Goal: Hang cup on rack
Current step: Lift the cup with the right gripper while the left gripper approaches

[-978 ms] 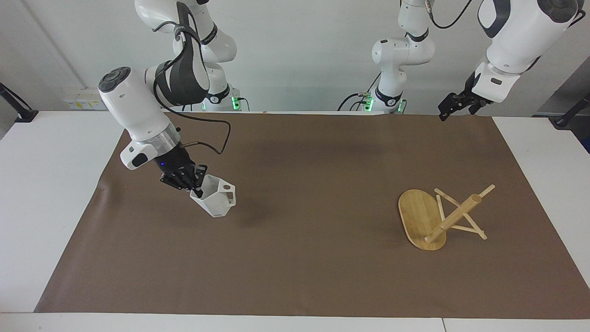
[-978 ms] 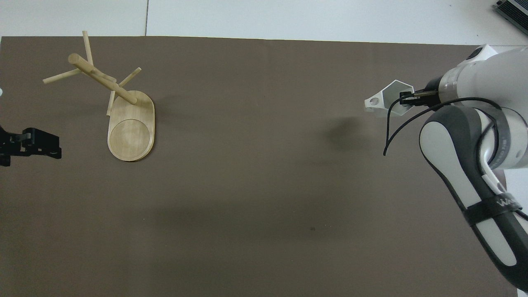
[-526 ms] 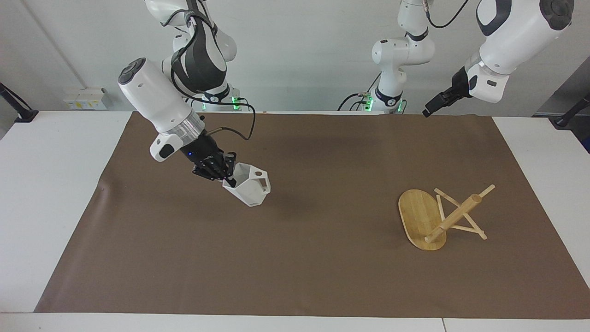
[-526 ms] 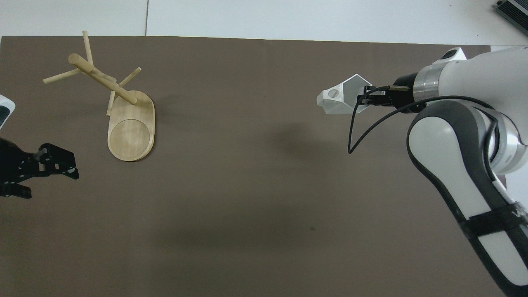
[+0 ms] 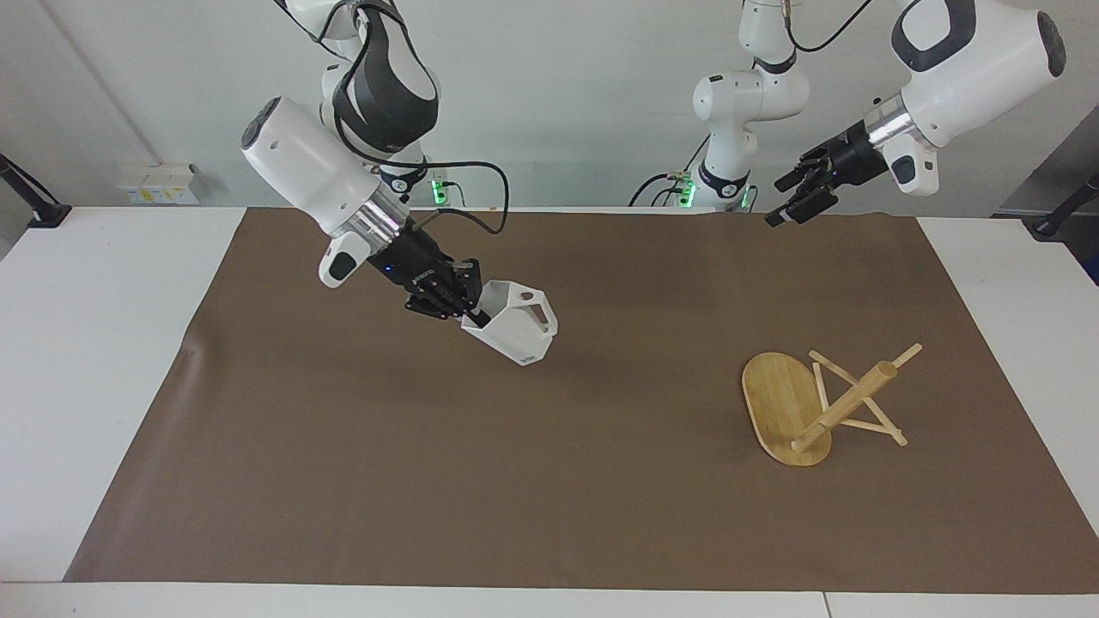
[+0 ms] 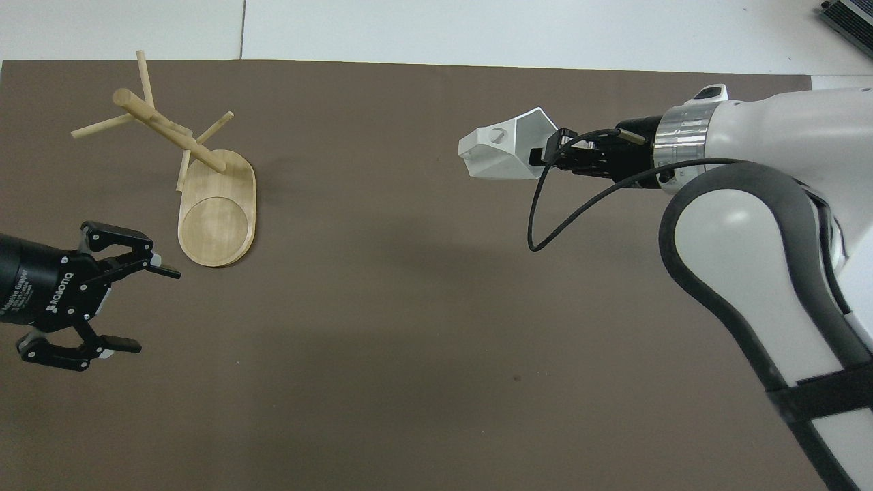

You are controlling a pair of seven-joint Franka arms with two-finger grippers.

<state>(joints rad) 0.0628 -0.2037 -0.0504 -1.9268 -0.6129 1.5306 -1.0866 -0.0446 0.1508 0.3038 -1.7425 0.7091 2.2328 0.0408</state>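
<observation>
My right gripper (image 5: 468, 309) is shut on the rim of the white faceted cup (image 5: 515, 330) and holds it tilted in the air over the middle of the brown mat. In the overhead view the cup (image 6: 501, 143) points its pierced handle away from the gripper (image 6: 545, 150), toward the rack. The bamboo rack (image 5: 846, 403) stands on its oval base toward the left arm's end of the table, its pegs bare. It also shows in the overhead view (image 6: 170, 133). My left gripper (image 5: 786, 202) is open and empty, raised over the mat at the left arm's end (image 6: 155, 310).
A brown mat (image 5: 601, 481) covers most of the white table (image 5: 86, 343). A black cable (image 6: 545, 218) loops from the right wrist below the cup.
My right gripper has carried the cup from the right arm's end toward the middle of the mat. My left gripper has swung in over the mat, turned, and now shows open.
</observation>
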